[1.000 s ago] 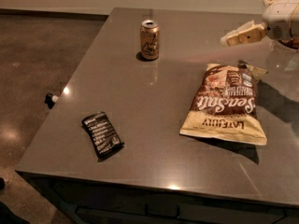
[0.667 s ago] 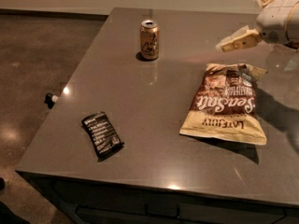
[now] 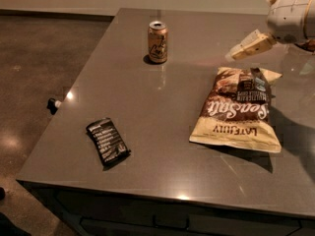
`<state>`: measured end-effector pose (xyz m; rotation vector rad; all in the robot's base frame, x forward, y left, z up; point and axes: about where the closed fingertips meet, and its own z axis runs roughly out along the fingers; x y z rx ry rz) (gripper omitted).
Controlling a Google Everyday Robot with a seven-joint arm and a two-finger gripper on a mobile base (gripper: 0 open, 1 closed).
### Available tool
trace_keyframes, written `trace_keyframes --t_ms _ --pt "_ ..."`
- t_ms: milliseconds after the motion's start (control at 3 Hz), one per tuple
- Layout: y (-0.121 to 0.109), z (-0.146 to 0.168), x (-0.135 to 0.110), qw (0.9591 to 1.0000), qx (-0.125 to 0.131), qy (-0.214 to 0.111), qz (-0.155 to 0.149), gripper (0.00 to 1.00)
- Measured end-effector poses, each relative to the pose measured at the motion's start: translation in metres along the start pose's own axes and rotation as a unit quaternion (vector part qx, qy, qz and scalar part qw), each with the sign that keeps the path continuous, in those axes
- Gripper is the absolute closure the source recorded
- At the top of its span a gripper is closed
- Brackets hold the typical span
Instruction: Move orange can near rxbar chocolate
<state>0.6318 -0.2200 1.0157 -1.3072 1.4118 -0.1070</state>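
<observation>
The orange can [image 3: 158, 42] stands upright at the far middle of the grey table [image 3: 162, 112]. The rxbar chocolate [image 3: 108, 141], a flat black wrapper with white text, lies near the front left corner, far from the can. My gripper [image 3: 245, 21] hangs above the table at the top right, to the right of the can and just above the chip bag's far end. Its fingers [image 3: 251, 45] are spread open and hold nothing. The upper finger is partly cut off by the picture's top edge.
A large tan-and-brown chip bag [image 3: 236, 112] lies flat on the right half of the table, between the gripper and the front edge. The table's left edge drops to a dark floor, where a small dark object [image 3: 52, 103] lies.
The gripper has drifted slightly to the left and its lower finger has dipped a little toward the chip bag. The can, bar and bag have not moved.
</observation>
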Motion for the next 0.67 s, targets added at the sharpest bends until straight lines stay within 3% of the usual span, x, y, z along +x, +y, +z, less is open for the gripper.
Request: trace_keyframes --t_ms 333,667 --pt "0.006 -0.0002 -0.0156 0.9981 -0.031 0.001 -0.054 0.0" --pt "0.006 -0.0001 -0.0157 0.9981 -0.031 0.001 -0.054 0.0"
